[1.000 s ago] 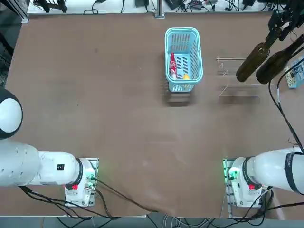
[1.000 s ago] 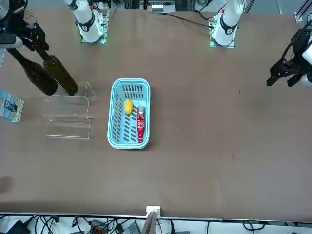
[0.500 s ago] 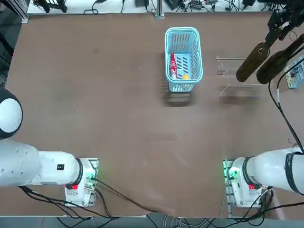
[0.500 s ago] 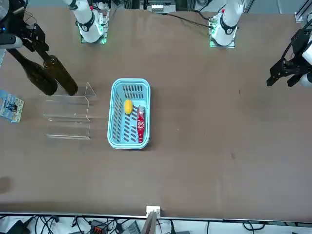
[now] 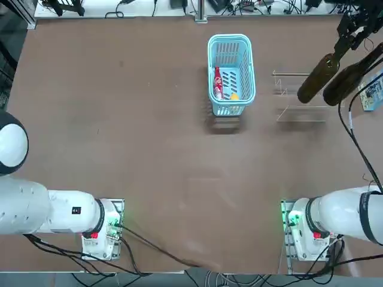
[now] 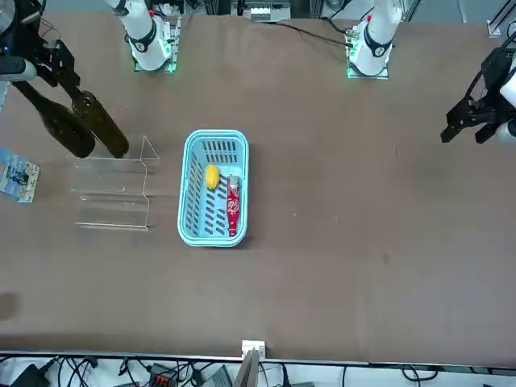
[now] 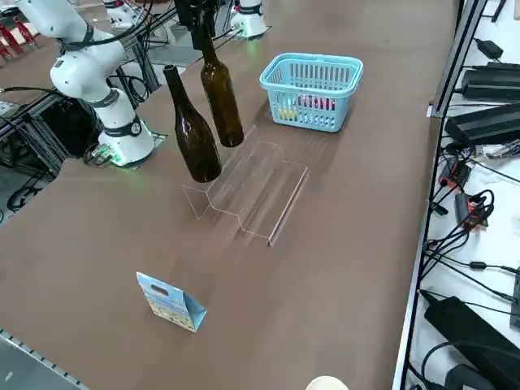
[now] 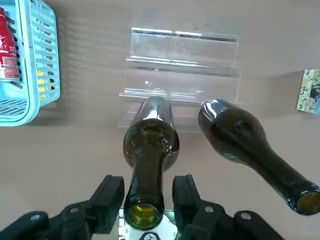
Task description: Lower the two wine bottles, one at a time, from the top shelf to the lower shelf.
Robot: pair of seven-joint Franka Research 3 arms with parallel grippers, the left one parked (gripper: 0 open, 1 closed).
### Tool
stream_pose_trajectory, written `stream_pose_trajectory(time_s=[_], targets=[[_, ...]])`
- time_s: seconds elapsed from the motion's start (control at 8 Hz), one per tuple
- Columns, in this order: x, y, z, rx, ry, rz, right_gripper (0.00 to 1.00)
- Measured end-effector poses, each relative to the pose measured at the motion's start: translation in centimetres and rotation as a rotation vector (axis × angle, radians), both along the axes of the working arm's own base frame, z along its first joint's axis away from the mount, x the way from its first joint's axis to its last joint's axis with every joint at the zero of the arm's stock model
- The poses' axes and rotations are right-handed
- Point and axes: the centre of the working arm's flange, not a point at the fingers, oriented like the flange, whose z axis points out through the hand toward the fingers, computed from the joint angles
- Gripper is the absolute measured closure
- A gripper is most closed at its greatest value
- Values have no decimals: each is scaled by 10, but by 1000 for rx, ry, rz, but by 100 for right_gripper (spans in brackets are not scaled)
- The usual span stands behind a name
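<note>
Two dark wine bottles stand upright, side by side, on the high step of a clear acrylic rack. My right gripper is part open around the neck of the bottle nearer the basket, one finger on each side just under its mouth. In the side view this bottle stands under the gripper with its base at the top step. The other bottle stands free beside it. The lower shelf, the rack's low step, carries nothing. In the top view the gripper is at the far right edge.
A light-blue mesh basket with a red-labelled item and a yellow piece stands left of the rack in the top view. A small blue printed packet stands on the table on the rack's other side.
</note>
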Motion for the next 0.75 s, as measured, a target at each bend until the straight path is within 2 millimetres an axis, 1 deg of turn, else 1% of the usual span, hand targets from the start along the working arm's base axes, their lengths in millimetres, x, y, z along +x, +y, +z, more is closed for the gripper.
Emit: stream_pose_trajectory(time_s=[0.25, 0.5, 0.75], targets=[[0, 0, 0, 0, -1, 0, 40], [1, 0, 0, 0, -4, 0, 49], [2, 0, 0, 0, -12, 0, 54]])
